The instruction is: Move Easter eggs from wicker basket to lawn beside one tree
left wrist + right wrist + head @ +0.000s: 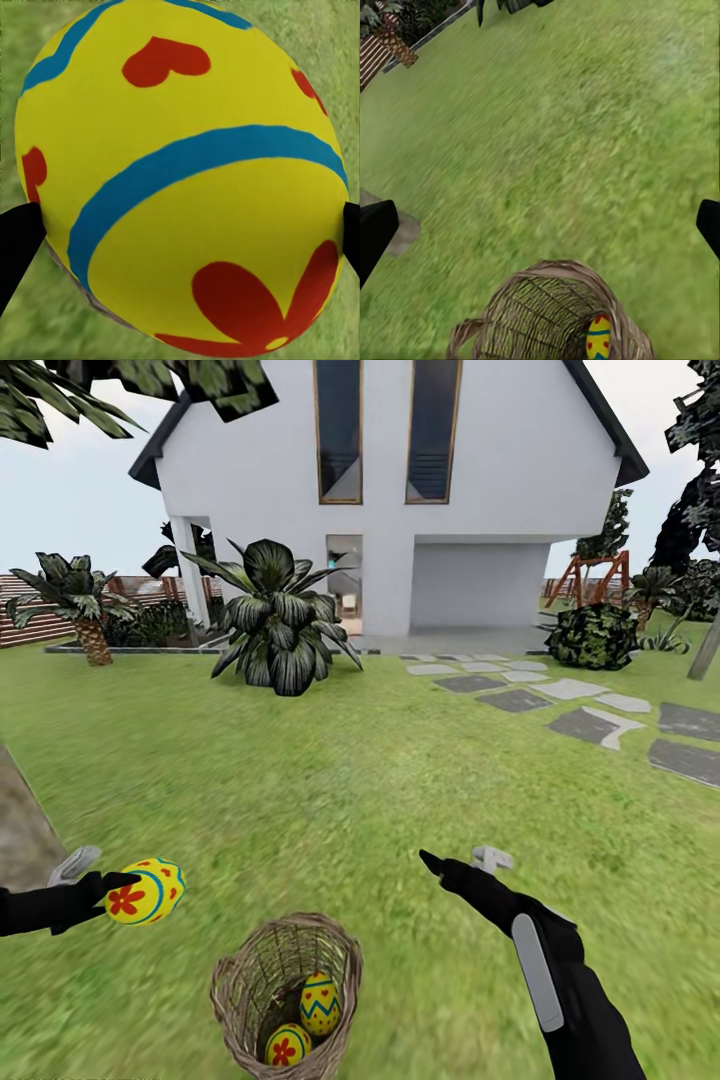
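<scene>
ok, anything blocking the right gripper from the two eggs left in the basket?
Nothing visible. Right gripper hangs open, above and right of the wicker basket, whose mouth is uncovered; both eggs lie exposed inside.

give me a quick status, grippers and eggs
Left gripper shut on one egg, held above the lawn. Right gripper open, empty. Two eggs in the basket. Nothing in the way.
</scene>
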Robot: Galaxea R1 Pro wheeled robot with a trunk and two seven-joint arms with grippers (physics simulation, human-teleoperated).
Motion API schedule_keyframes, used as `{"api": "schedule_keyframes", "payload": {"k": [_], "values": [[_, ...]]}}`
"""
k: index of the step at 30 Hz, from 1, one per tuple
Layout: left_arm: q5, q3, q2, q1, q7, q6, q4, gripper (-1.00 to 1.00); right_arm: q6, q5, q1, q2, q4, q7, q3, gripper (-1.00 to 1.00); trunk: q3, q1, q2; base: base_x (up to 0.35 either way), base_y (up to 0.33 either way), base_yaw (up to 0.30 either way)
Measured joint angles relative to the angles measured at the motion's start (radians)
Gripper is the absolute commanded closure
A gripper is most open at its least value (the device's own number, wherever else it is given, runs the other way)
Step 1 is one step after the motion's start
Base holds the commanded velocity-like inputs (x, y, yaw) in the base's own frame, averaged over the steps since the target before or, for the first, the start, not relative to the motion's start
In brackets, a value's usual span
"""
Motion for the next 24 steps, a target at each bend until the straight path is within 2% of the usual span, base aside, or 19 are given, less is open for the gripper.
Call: {"api": "schedule_keyframes", "payload": {"k": [3, 6, 15, 24], "values": [[-0.001, -0.004, -0.006, -0.001, 0.001, 0.000, 0.000, 1.00, 0.001, 0.000, 0.000, 0.001, -0.002, 0.000, 0.001, -1.00, 0.009, -0.011, 0.021, -0.041, 0.000, 0.132], [-0.005, -0.007, -0.024, -0.003, 0.001, 0.000, -0.001, 1.00, 0.000, 0.000, 0.000, 0.000, -0.002, 0.000, 0.000, -1.00, 0.019, -0.023, 0.042, -0.011, 0.000, 0.210], [-0.008, -0.007, -0.029, -0.006, 0.027, 0.000, -0.002, 1.00, 0.002, 0.000, -0.001, -0.009, -0.002, 0.016, -0.008, -1.00, 0.051, -0.058, 0.105, -0.001, 0.000, 0.256], [-0.008, -0.007, -0.031, -0.006, 0.034, 0.000, -0.003, 1.00, 0.000, 0.000, 0.000, -0.010, 0.000, 0.025, -0.009, -1.00, 0.080, -0.092, 0.168, 0.000, 0.000, 0.030]]}}
